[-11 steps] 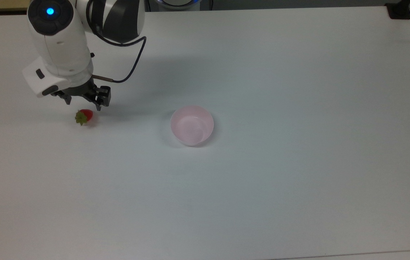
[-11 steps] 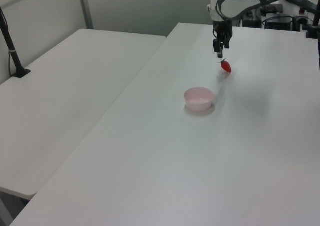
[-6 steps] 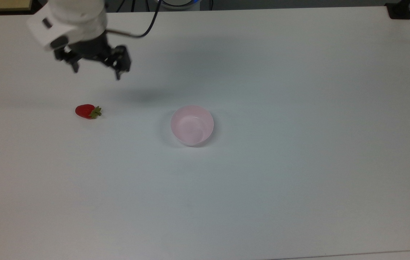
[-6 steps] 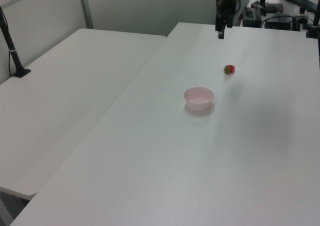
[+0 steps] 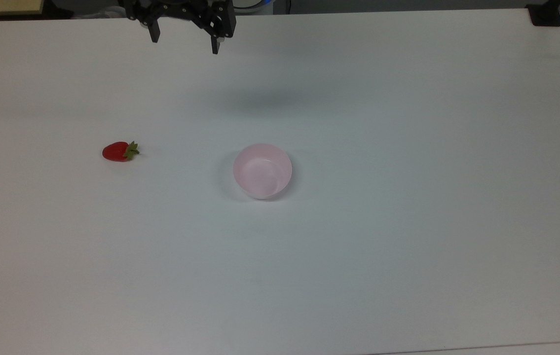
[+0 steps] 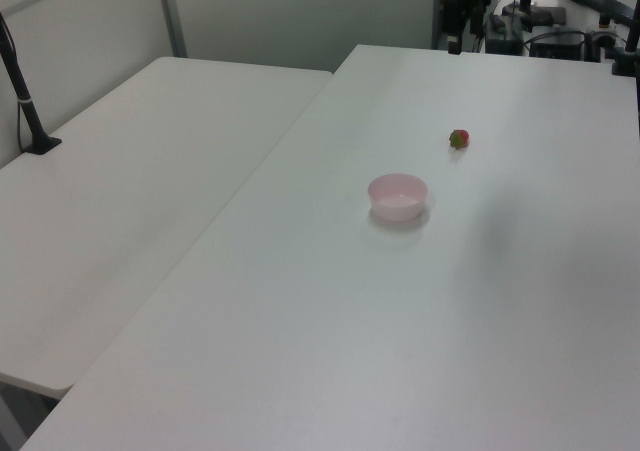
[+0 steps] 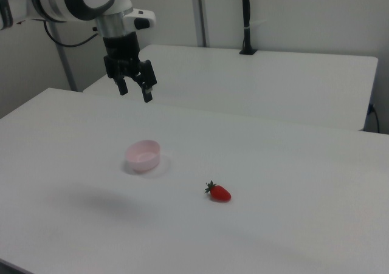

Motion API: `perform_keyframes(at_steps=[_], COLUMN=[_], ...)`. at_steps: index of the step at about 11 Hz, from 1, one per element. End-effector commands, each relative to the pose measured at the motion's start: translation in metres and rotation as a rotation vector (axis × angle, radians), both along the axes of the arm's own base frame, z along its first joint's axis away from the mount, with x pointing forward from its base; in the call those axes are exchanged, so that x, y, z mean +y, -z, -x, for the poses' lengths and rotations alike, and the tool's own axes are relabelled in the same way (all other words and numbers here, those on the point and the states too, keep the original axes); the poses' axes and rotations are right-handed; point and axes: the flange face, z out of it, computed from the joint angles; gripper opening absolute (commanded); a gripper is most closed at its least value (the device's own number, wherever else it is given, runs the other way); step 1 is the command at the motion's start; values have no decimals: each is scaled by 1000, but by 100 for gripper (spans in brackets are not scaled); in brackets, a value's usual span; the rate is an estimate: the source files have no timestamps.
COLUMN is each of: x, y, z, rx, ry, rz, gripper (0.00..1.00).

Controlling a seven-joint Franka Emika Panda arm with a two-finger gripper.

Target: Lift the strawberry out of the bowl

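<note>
Strawberry [image 5: 118, 151] sits on the white table [image 5: 408, 246], out in the open and not in the bowl [image 5: 262, 171]. It lies on its side. In the top view its red body points to the top view's left and its green leafy cap points to the top view's right, toward the bowl. The strawberry and the bowl are well apart, with bare table between them. In the right view the strawberry [image 7: 219, 192] is on the right view's right of the bowl [image 7: 143, 155] and a bit nearer the camera. In the left view the strawberry [image 6: 459, 139] is farther back than the bowl [image 6: 398, 196]. The bowl is pale pink and round, it stands upright, and nothing is in it. The gripper [image 5: 184, 43] is up in the air by the far edge of the table, high above the tabletop and far from both the strawberry and the bowl. Its two black fingers [image 7: 147, 96] point down, and they are spread apart with a clear gap between them. They hold nothing. In the right view the gripper [image 7: 135, 94] hangs from the white arm [image 7: 79, 0], which reaches in from the right view's left. A soft grey shadow [image 5: 260, 103] lies on the table between the gripper and the bowl. A second white table [image 6: 130, 191] stands beside the first one.
</note>
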Motion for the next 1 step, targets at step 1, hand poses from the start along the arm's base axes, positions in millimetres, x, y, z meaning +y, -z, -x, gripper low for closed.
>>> perform_keyframes(at_steps=[1], x=[6], y=[0], z=[16], rx=[14], ry=[21], rz=[-20], gripper=[100])
